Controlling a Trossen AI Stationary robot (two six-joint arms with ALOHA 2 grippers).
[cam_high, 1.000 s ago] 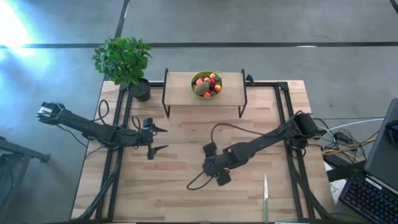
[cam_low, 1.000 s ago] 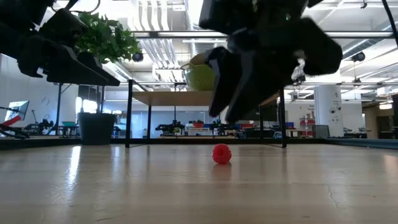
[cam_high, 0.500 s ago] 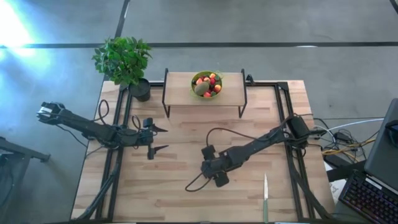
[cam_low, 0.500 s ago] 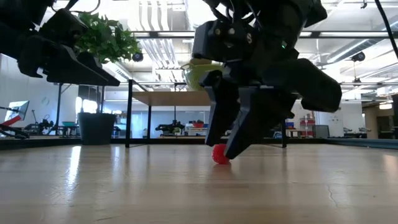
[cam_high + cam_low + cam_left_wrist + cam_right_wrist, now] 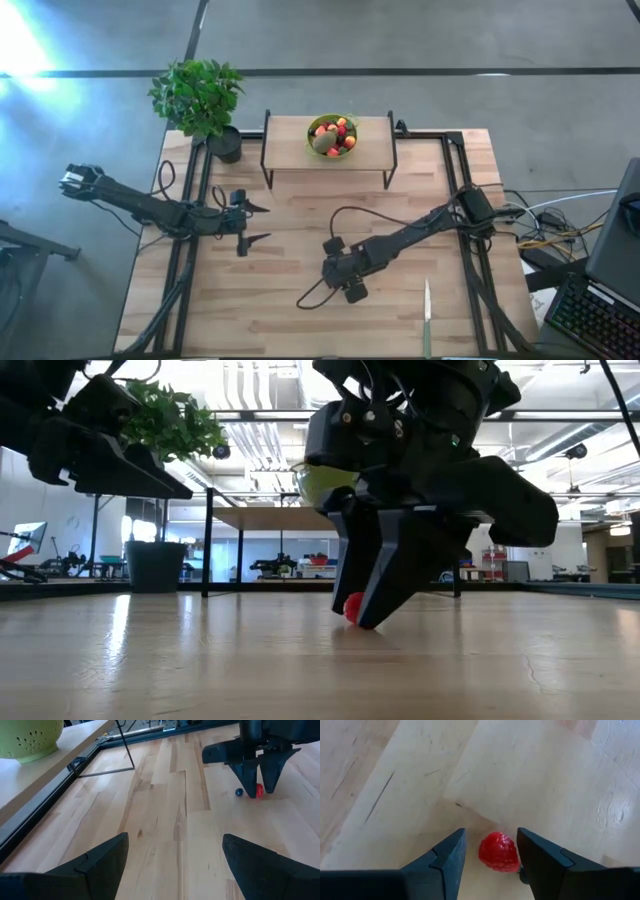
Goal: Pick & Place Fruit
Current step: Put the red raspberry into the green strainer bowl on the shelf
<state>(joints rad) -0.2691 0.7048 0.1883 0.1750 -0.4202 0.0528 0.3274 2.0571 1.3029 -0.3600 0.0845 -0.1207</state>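
Observation:
A small red berry (image 5: pixel 498 852) lies on the wooden table (image 5: pixel 290 300), and a tiny blue berry (image 5: pixel 239 792) lies beside it. My right gripper (image 5: pixel 491 855) is down at the table, open, with one finger on each side of the red berry (image 5: pixel 351 606). In the high view the gripper (image 5: pixel 338 275) hides that berry. More fruit, among it a brown kiwi (image 5: pixel 323 142), fills the lime-green bowl (image 5: pixel 317 122) on a raised shelf. My left gripper (image 5: pixel 175 865) hovers open over the table's left half, with nothing between its fingers. My right gripper comes at the red berry from above, slanting down, its fingers on the berry's two sides. One finger (image 5: pixel 532 855) stands right at the berry's side (image 5: pixel 515 855); whether it touches, I cannot tell. A gap shows at the other finger. The berry rests on the table.
The shelf (image 5: pixel 290 145) on thin black legs stands at the table's far middle. A potted plant (image 5: pixel 200 95) is at the far left corner. A slim knife (image 5: pixel 427 315) lies near the front right. Black rails run along both table sides.
My right gripper has come down toward the table until its fingertips stand around the red berry, which has stayed in place.

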